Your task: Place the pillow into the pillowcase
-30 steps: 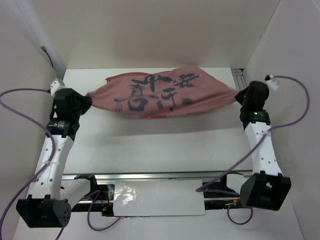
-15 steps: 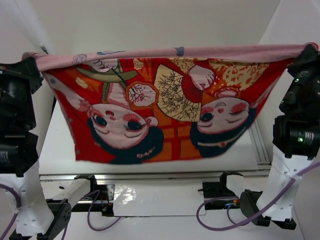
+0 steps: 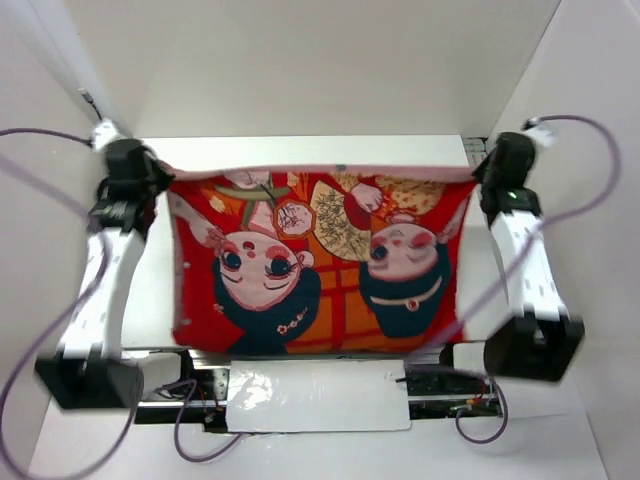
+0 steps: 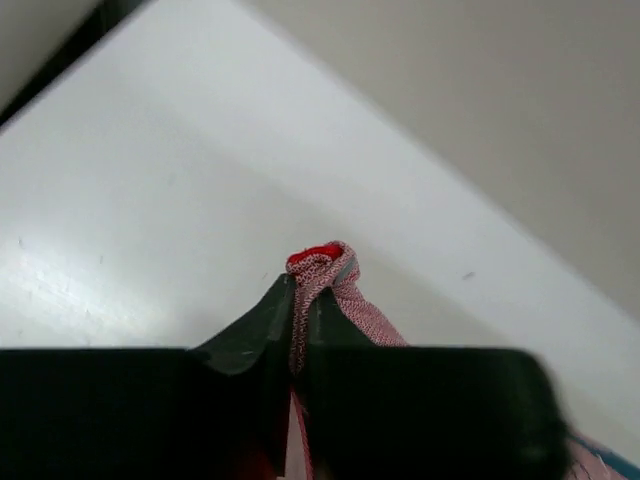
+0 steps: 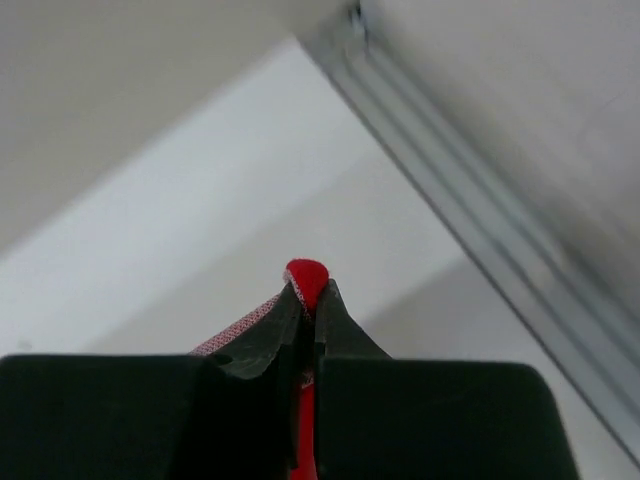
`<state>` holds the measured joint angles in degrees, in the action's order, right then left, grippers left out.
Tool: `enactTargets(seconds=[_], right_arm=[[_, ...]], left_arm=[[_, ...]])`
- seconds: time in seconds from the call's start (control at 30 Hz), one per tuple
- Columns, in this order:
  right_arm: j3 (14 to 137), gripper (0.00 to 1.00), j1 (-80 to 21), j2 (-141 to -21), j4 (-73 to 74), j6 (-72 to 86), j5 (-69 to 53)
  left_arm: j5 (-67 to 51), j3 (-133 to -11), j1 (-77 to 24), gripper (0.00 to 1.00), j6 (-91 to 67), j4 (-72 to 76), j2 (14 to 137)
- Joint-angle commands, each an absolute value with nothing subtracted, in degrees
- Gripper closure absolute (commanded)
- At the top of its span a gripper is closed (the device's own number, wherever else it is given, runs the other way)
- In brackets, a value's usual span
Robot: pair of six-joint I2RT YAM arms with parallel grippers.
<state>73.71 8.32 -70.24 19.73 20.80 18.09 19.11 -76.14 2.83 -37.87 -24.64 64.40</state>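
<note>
The red-orange pillowcase (image 3: 315, 265) with two cartoon children's faces hangs spread wide between my two grippers, its printed side toward the top camera and its lower edge near the table's front. My left gripper (image 3: 158, 185) is shut on its far left corner; the pinched fabric (image 4: 322, 268) shows between the jaws in the left wrist view. My right gripper (image 3: 480, 180) is shut on the far right corner, with a red fold (image 5: 306, 275) poking out of the jaws. The pillow is out of view.
White walls enclose the table (image 3: 300, 150) on the left, back and right. An aluminium rail (image 5: 480, 210) runs along the table's right side. A white plate (image 3: 320, 395) and cables lie between the arm bases at the front.
Both grippers have come down and back from high near the camera, still holding the corners. The pillowcase now hangs lower and farther off, printed side up, where a second ago it showed its pink reverse.
</note>
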Motion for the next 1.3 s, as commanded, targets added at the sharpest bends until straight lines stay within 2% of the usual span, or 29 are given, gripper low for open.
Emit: enactTargets(seconds=[0.0,0.03,0.07,0.1,0.13,0.17,0.2,0.23,0.37,0.47,0.53,0.67,0.73,0.9,0.97,1.07,1.27], right_arm=[[69.87,1.00,7.05,-81.61,4.62,22.41,18.09],[72.48,1.00,7.03,-85.48,4.57,22.41,18.11],[76.16,0.93,6.51,-93.87,5.70,22.41,18.11],[84.73,0.81,6.50,-97.61,10.32,22.41,17.06],[88.64,0.59,6.50,-101.13,12.28,22.41,15.83],[91.81,0.21,5.89,-106.21,13.96,21.89,15.82],[97.15,0.06,5.19,-107.91,16.24,20.67,14.25],[99.21,0.00,5.19,-109.06,17.83,20.65,14.24],[99.94,0.00,3.61,-108.73,18.46,20.65,16.61],[96.25,0.00,3.60,-103.47,17.93,20.65,17.67],[92.49,0.00,3.60,-99.69,19.06,20.65,16.01],[89.22,0.00,3.60,-94.39,23.37,21.36,14.60],[86.33,0.00,3.08,-88.88,26.61,24.16,14.59],[67.44,0.00,2.55,-72.71,21.46,26.27,10.73],[63.04,0.00,2.55,-64.97,18.73,26.28,8.71],[58.10,0.00,2.02,-58.63,18.19,26.28,6.33],[57.04,0.00,1.49,-55.90,21.09,25.76,6.15]], left_arm=[[21.71,-71.97,5.27,0.75,-37.96,-11.87,78.49],[19.36,-73.98,6.75,0.62,-38.75,-13.08,83.53],[17.33,-81.92,7.81,0.44,-40.41,-16.23,88.80],[15.49,-87.40,8.61,0.24,-41.13,-20.35,94.25],[13.64,-93.11,9.22,0.00,-41.13,-24.48,103.96],[13.62,-103.52,9.23,0.00,-41.65,-31.92,107.98],[13.62,-107.45,9.23,0.00,-41.66,-33.82,111.06],[13.62,-110.10,9.23,0.00,-40.96,-35.14,114.75],[10.91,-113.82,9.23,0.00,-39.99,-36.30,114.97],[9.33,-107.86,9.23,0.00,-39.46,-34.81,109.70],[8.71,-99.53,9.23,0.00,-39.46,-32.19,101.82],[7.12,-93.08,8.62,0.00,-39.46,-33.40,93.10],[5.98,-85.02,7.39,0.00,-39.46,-33.67,87.13],[2.30,-65.42,0.89,0.00,-38.58,-29.44,63.69],[1.15,-59.61,0.10,0.00,-39.19,-29.44,58.73],[0.62,-56.61,-0.53,0.00,-38.14,-29.44,52.66],[1.24,-57.13,-1.58,0.00,-38.50,-31.29,51.94]])
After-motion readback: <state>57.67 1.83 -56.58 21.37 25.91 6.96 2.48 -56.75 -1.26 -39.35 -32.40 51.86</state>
